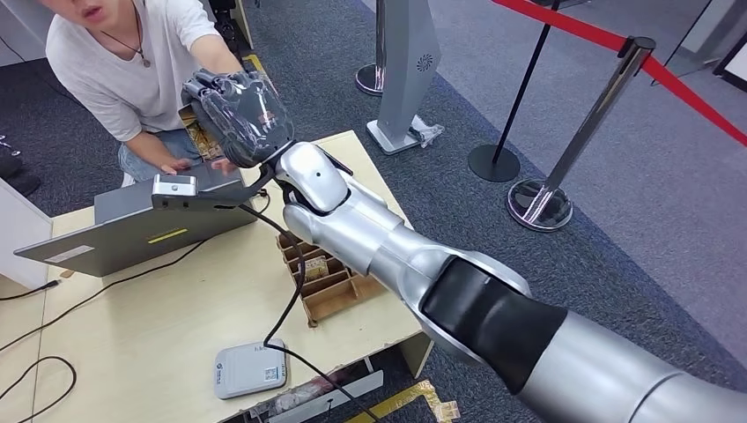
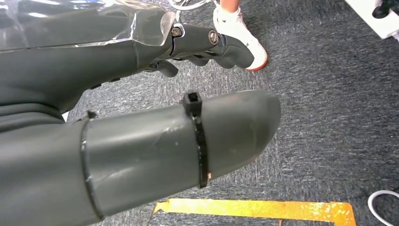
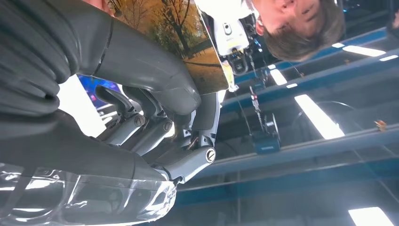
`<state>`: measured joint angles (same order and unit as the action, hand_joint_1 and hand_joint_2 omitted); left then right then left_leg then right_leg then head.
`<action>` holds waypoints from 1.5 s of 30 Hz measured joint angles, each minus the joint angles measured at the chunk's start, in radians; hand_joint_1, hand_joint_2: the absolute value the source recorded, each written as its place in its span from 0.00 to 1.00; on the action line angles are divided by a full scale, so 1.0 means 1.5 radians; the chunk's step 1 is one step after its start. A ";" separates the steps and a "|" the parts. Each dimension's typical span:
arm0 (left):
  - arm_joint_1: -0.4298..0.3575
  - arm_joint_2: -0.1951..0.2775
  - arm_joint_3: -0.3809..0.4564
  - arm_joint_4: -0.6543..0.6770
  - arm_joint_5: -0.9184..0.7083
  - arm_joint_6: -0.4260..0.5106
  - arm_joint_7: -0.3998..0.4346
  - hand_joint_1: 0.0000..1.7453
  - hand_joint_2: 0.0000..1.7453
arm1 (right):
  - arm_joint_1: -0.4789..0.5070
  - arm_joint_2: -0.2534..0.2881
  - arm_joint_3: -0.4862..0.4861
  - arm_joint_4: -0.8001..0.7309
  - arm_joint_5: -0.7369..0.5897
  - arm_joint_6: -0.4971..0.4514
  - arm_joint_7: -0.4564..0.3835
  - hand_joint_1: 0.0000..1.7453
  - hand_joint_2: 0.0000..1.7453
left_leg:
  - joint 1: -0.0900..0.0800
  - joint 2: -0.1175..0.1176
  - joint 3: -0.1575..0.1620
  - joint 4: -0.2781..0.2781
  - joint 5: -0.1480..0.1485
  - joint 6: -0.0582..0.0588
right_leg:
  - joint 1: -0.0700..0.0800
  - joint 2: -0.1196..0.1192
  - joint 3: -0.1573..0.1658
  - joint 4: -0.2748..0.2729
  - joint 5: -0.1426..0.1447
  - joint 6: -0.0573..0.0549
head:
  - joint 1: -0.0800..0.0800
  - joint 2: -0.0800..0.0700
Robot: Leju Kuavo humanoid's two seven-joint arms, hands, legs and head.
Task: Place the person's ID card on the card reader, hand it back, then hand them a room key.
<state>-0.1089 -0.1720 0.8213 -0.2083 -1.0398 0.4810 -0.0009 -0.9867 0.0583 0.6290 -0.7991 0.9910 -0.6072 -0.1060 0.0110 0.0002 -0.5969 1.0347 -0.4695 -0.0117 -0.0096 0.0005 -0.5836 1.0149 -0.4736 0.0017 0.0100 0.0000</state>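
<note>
so the right hand [image 1: 238, 115] is stretched out over the far edge of the table [image 1: 159, 326], up toward the person [image 1: 132, 70] in the white t-shirt who's leaning in from the other side; in the right wrist view the thick thumb [image 3: 146, 70] and the darker fingers [image 3: 141, 127] are closed around a card [image 3: 188, 42] with an autumn trees picture on it, so it's pinched there, sticking out past the fingertips toward the person; can't tell from the print whether it's the id or the room key; from the head view the card itself is hidden behind the hand, which is wrapped in a clear plastic cover;

the person's one arm is reaching toward the right hand, and their other hand [image 1: 181, 165] rests at the back of the grey laptop [image 1: 132, 225] that sits on the far left of the table; the white card reader [image 1: 251, 368] is on the near edge of the table, well apart from the hand, with a black cable running past it; a cardboard tray [image 1: 330, 282] with compartments sits just under the silver forearm, with some cards in its slots;

the left hand [image 2: 141, 94] hangs down over grey carpet, with a strip of yellow tape [image 2: 254, 209] on the floor below it; its fingers [image 2: 221, 44] look curled in a bit with nothing in them as far as i can see, but honestly can't tell how closed it is
</note>
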 joint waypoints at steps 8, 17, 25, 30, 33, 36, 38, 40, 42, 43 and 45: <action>0.000 -0.001 0.000 0.000 0.005 0.002 -0.007 0.00 0.00 | -0.021 0.034 -0.009 0.090 -0.001 -0.021 -0.008 0.75 1.00 | 0.000 0.000 0.000 0.000 0.000 0.000 | 0.000 0.000 0.000 0.000 0.000 0.000 | 0.000 0.000; 0.002 -0.001 0.000 0.000 0.009 0.003 -0.003 0.00 0.00 | -0.027 0.052 -0.021 0.137 -0.014 -0.023 -0.017 0.00 1.00 | 0.000 0.000 0.000 0.000 0.000 0.000 | 0.000 0.000 0.000 0.000 0.000 0.000 | 0.000 0.000; 0.004 -0.001 0.000 0.000 0.013 0.008 -0.002 0.00 0.00 | -0.029 0.065 -0.032 0.147 -0.035 -0.024 -0.048 0.00 0.00 | 0.000 0.000 0.000 0.000 0.000 0.000 | 0.000 0.000 0.000 0.000 0.000 0.000 | 0.000 0.000; 0.006 -0.001 0.001 0.000 0.015 0.010 -0.003 0.00 0.00 | -0.026 0.066 -0.033 0.133 -0.052 -0.008 -0.071 0.00 0.00 | 0.000 0.000 0.000 0.000 0.000 0.000 | 0.000 0.000 0.000 0.000 0.000 0.000 | 0.000 0.000; 0.008 -0.001 0.002 0.000 0.018 0.012 -0.004 0.00 0.00 | -0.018 0.066 -0.033 0.107 -0.074 0.020 -0.086 0.00 0.00 | 0.000 0.000 0.000 0.000 0.000 0.000 | 0.000 0.000 0.000 0.000 0.000 0.000 | 0.000 0.000; 0.012 0.000 0.002 0.000 0.021 0.013 -0.008 0.00 0.00 | -0.002 0.064 -0.033 0.065 -0.094 0.059 -0.095 0.00 0.00 | 0.000 0.000 0.000 0.000 0.000 0.000 | 0.000 0.000 0.000 0.000 0.000 0.000 | 0.000 0.000; 0.014 0.000 0.003 0.000 0.023 0.013 -0.011 0.00 0.00 | 0.012 0.059 -0.032 0.031 -0.108 0.088 -0.097 0.00 0.00 | 0.000 0.000 0.000 0.000 0.000 0.000 | 0.000 0.000 0.000 0.000 0.000 0.000 | 0.000 0.000; 0.016 0.000 0.005 0.000 0.026 0.013 -0.014 0.00 0.00 | 0.026 0.048 -0.031 -0.007 -0.124 0.120 -0.098 0.00 0.00 | 0.000 0.000 0.000 0.000 0.000 0.000 | 0.000 0.000 0.000 0.000 0.000 0.000 | 0.000 0.000; 0.019 0.001 0.008 0.000 0.029 0.013 -0.018 0.00 0.00 | 0.040 0.033 -0.029 -0.044 -0.139 0.148 -0.099 0.00 0.00 | 0.000 0.000 0.000 0.000 0.000 0.000 | 0.000 0.000 0.000 0.000 0.000 0.000 | 0.000 0.000; 0.020 0.001 0.010 0.000 0.030 0.013 -0.020 0.00 0.00 | 0.047 0.025 -0.028 -0.061 -0.145 0.160 -0.099 0.00 0.00 | 0.000 0.000 0.000 0.000 0.000 0.000 | 0.000 0.000 0.000 0.000 0.000 0.000 | 0.000 0.000; 0.022 0.002 0.015 0.000 0.034 0.013 -0.023 0.00 0.00 | 0.062 0.006 -0.025 -0.096 -0.153 0.177 -0.099 0.00 0.00 | 0.000 0.000 0.000 0.000 0.000 0.000 | 0.000 0.000 0.000 0.000 0.000 0.000 | 0.000 0.000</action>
<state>-0.0753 -0.1697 0.8439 -0.2083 -0.9886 0.4999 -0.0349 -0.8943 0.0666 0.5915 -0.9435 0.7611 -0.3417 -0.2551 0.0109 0.0000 -0.5970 1.0348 -0.4696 -0.0117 -0.0097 0.0003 -0.5841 1.0143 -0.4737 0.0017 0.0102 0.0000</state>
